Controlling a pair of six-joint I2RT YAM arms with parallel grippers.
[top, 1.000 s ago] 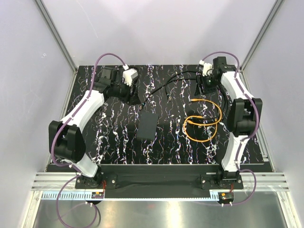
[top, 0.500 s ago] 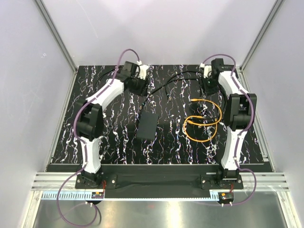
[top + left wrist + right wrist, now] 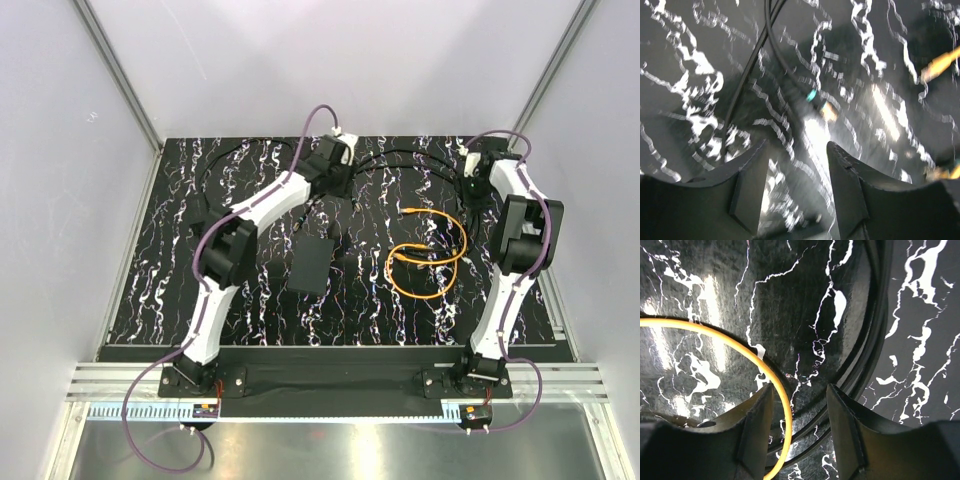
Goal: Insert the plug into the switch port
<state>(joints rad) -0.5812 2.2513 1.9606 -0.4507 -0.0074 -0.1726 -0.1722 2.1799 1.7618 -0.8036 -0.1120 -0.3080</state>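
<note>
Within the last second the left claw has been swung from left of centre to the far middle of the counter, over the black cables. The right claw has been shifted rightward. Both are spread and empty. The plug is left ungrasped on the orange cable, apart from the switch box, so pickup is judged still pending.

**Enclosed cell: black marbled table top within plain pale walls.**
The back wall, left wall and right wall are bare, pale lavender-white panels. Slanting aluminium posts stand at the two far corners. An aluminium rail runs along the near edge of the table, with a reflective metal sheet nearer still. Lighting is even from above, and bright glare patches show on the glossy top.
</note>
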